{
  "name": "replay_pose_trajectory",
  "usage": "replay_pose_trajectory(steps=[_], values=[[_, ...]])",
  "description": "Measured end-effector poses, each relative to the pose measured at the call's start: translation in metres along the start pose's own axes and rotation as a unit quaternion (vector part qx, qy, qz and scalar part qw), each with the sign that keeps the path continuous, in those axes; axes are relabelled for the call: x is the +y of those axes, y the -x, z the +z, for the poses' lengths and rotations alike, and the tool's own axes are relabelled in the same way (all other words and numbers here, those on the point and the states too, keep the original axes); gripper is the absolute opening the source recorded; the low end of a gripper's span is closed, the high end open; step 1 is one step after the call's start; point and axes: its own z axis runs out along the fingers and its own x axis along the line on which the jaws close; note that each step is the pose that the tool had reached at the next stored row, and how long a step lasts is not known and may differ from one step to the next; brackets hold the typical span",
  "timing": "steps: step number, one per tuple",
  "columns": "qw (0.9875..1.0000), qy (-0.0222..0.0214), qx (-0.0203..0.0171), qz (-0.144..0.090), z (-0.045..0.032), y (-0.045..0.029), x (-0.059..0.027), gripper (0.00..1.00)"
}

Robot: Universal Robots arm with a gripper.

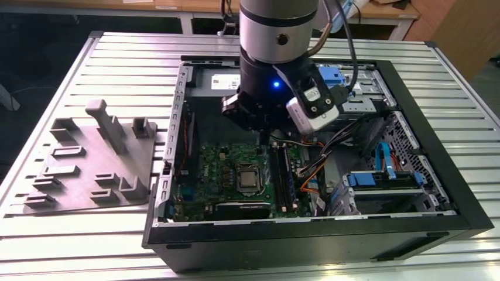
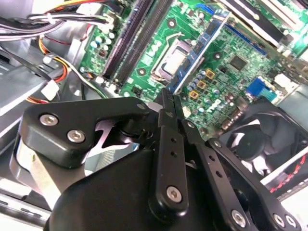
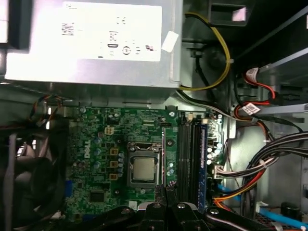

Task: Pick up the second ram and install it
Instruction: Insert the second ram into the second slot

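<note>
My gripper (image 1: 270,136) hangs inside the open computer case (image 1: 312,231), over the green motherboard (image 1: 222,170). It is shut on the second ram (image 2: 202,45), a thin blue-green stick that sticks out past the fingertips (image 2: 166,103). In the first wrist view the second ram (image 3: 164,159) shows edge-on, just beside the processor socket (image 3: 143,168). The dark memory slots (image 3: 190,154) run parallel to it, a short way off, and the outermost one holds a blue-edged stick (image 3: 202,154). The held stick floats above the board, not touching a slot.
A grey fixture plate (image 1: 86,164) lies on the slatted table at the exterior view's left. The silver power supply (image 3: 96,38) fills the case's far end. Cable bundles (image 3: 255,168) crowd the slots' outer side, a fan (image 2: 250,139) sits at the board's edge, and a drive cage (image 1: 383,181) stands nearby.
</note>
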Motion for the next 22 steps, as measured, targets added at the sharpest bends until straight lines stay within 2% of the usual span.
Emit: replay_pose_trajectory(steps=[10, 22], values=[[1.0, 0.0005, 0.0, 0.0, 0.0043, 0.0287, -0.0009, 0.11], [1.0, 0.0007, 0.0, 0.0, 0.0257, 0.0303, -0.0015, 0.11]])
